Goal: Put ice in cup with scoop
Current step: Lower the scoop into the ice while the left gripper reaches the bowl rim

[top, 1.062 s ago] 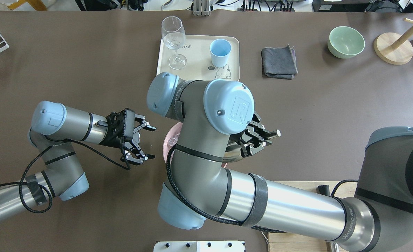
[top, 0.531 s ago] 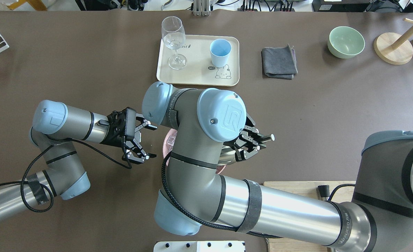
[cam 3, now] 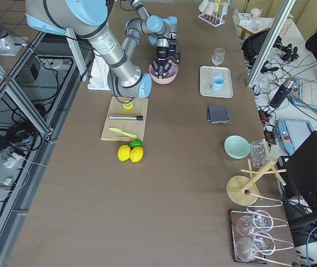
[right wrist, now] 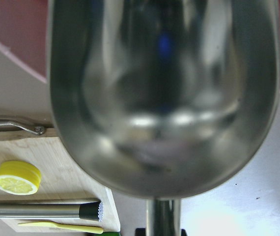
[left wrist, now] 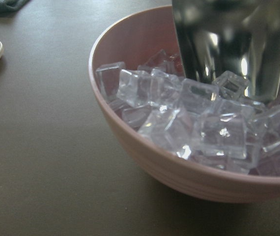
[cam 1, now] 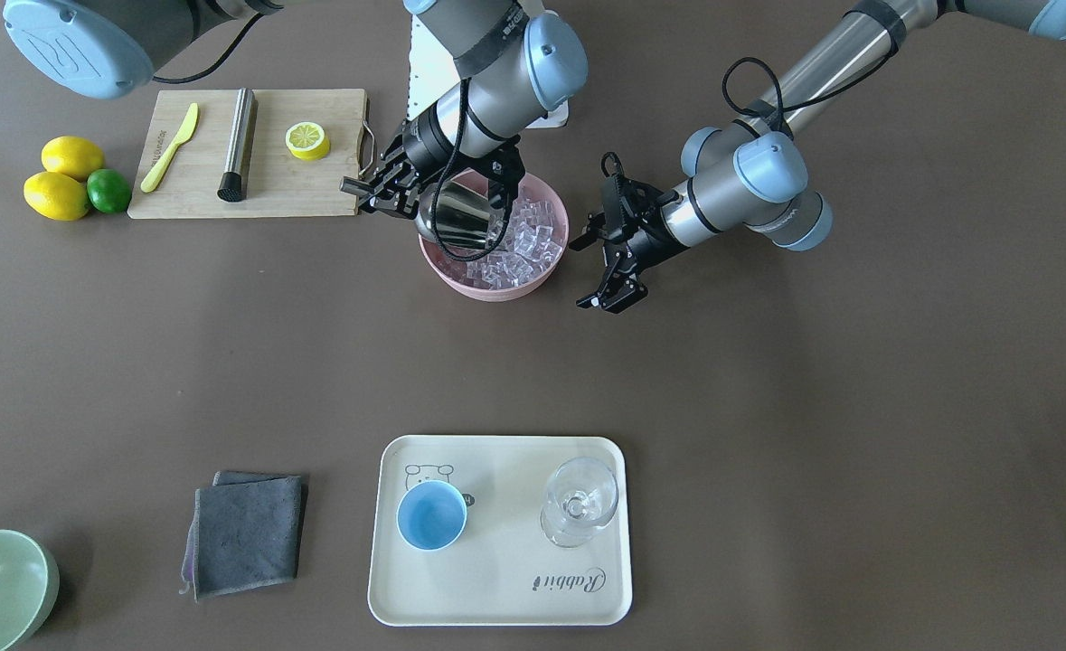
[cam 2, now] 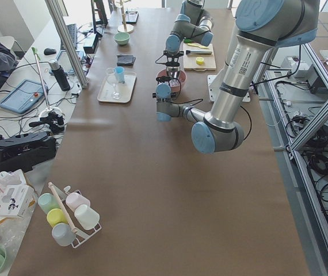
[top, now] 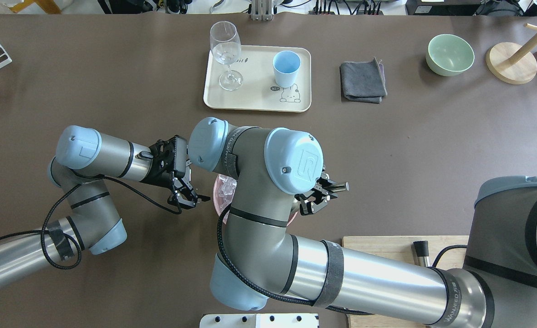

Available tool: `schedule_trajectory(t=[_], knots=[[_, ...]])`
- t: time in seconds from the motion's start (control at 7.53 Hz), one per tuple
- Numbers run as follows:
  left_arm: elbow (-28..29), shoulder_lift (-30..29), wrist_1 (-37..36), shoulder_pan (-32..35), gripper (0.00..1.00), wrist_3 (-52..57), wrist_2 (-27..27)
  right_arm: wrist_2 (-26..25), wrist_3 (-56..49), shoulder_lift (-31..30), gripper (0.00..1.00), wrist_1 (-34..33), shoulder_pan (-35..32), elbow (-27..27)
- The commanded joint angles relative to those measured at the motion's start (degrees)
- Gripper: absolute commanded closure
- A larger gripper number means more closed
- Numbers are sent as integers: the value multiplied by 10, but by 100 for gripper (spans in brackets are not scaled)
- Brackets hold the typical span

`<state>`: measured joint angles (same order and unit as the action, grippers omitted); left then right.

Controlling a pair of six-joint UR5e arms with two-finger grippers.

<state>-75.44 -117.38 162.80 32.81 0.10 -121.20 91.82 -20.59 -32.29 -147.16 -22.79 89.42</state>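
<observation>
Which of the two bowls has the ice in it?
The pink bowl, with the scoop plunged into its ice; the pale-green bowl near the grey cloth is empty.

Right arm [top: 368, 278]: grey tubes, light-blue joint caps, elbow folded, wrist pitched steeply downward.
Right gripper [cam 1: 377, 192]: black, two-finger; jaws clamped on straight handle of shiny steel scoop [cam 1: 457, 220].
Left arm [top: 104, 155]: same build, forearm low, near level, wrist aimed toward right arm.
Left gripper [cam 1: 594, 274]: black fingers spread wide, nothing between them.
</observation>
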Motion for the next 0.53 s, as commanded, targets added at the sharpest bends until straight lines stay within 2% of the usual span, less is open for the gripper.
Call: schedule_trajectory(t=[0.0,0.4], knots=[[7,-13,-6,-15,2,0,-3,2,29,-7,100,24,0,7],[7,-21,-20,-20,2,1,-3,15,70,-33,100,72,1,31]])
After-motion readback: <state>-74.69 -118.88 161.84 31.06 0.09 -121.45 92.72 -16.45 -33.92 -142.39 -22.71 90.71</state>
